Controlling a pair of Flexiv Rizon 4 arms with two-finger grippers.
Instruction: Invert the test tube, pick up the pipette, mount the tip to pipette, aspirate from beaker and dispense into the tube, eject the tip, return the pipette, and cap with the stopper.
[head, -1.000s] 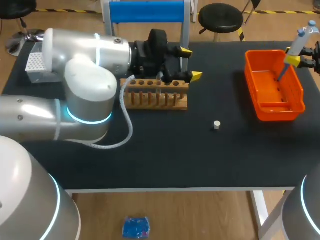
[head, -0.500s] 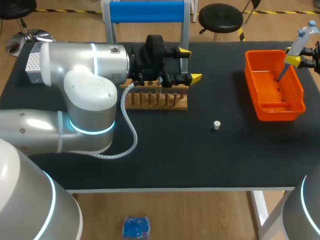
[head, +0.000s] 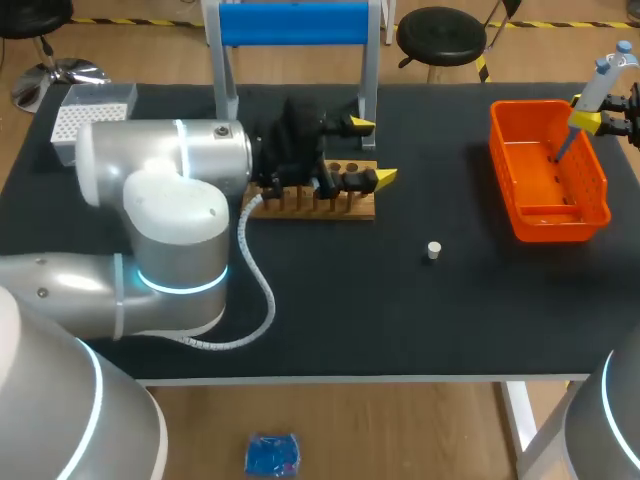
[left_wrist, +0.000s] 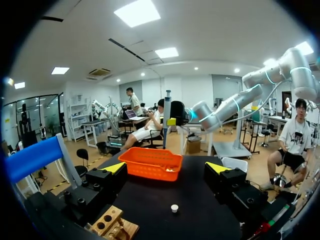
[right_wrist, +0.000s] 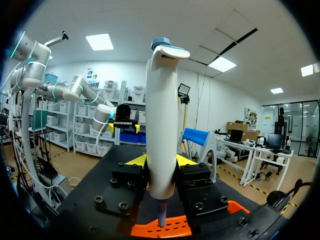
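With your left hand spread wide at the right end of the wooden test tube rack, a low sweep could shove it, while your right hand grips the pipette over the orange basket.

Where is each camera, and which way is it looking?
Head view: above and behind the robot, looking down on the table; the left arm shows big.
Left wrist view: on the left arm's wrist, looking past its open jaws and the wooden rack to the stopper and orange bin.
Right wrist view: on the right wrist, looking along jaws shut on the pipette.
Shared: all three show the orange bin; the head and left wrist views show the stopper.
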